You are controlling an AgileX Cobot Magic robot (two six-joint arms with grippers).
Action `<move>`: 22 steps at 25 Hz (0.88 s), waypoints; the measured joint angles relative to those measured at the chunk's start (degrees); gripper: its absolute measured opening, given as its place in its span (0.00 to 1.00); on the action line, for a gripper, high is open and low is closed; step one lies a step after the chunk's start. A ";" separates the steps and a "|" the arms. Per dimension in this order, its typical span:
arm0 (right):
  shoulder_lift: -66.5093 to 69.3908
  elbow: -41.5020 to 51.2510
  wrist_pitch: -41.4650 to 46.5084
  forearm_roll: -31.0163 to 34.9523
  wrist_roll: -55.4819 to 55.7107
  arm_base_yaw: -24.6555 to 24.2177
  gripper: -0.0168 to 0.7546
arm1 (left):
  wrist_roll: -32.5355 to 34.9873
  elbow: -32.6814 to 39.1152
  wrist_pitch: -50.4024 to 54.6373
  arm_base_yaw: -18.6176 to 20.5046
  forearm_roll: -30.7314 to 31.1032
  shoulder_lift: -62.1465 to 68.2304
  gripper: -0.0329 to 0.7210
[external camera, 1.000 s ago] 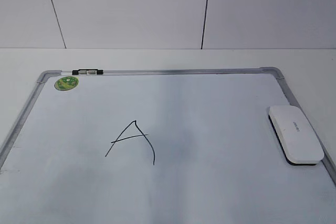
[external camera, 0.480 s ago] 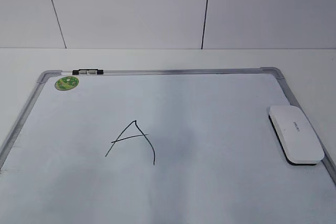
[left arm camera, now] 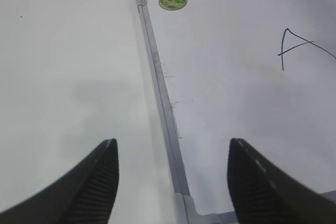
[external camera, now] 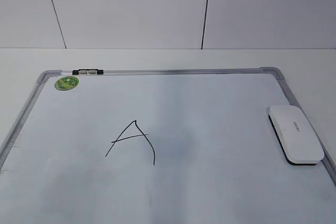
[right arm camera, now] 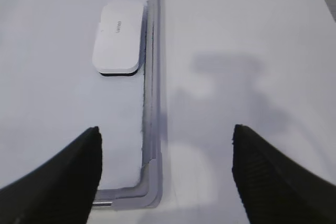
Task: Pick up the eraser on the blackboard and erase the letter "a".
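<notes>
The blackboard (external camera: 173,71) lies flat on the white table. The eraser (external camera: 295,134), a white oblong block with a black underside, rests on the board by its right frame. It also shows in the right wrist view (right arm camera: 118,44). An angular capital "A" (external camera: 132,140) is drawn left of centre. No lowercase cursive letter "a" is in view. My left gripper (left arm camera: 172,141) is open and empty above the board's near left corner. My right gripper (right arm camera: 166,128) is open and empty above the near right corner, short of the eraser. Neither gripper shows in the exterior view.
A round green magnet (external camera: 66,83) sits in the board's far left corner, next to a black clip (external camera: 87,71) on the top frame. White table surrounds the board, and a white panelled wall stands behind it.
</notes>
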 joint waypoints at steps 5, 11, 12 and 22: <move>-2.69 0.00 0.00 -0.09 0.00 -4.74 0.79 | 0.00 0.00 0.00 4.64 0.00 0.00 0.69; -3.50 0.00 0.00 -0.20 0.00 -5.16 0.79 | 0.00 0.00 -0.03 5.39 0.11 -2.11 0.68; -3.61 0.00 0.00 -0.36 0.00 -5.25 0.79 | 0.00 0.04 -0.03 5.39 0.11 -2.11 0.68; -3.73 0.00 -0.13 -0.82 0.00 -5.25 0.79 | 0.00 0.04 -0.03 4.51 0.11 -2.11 0.64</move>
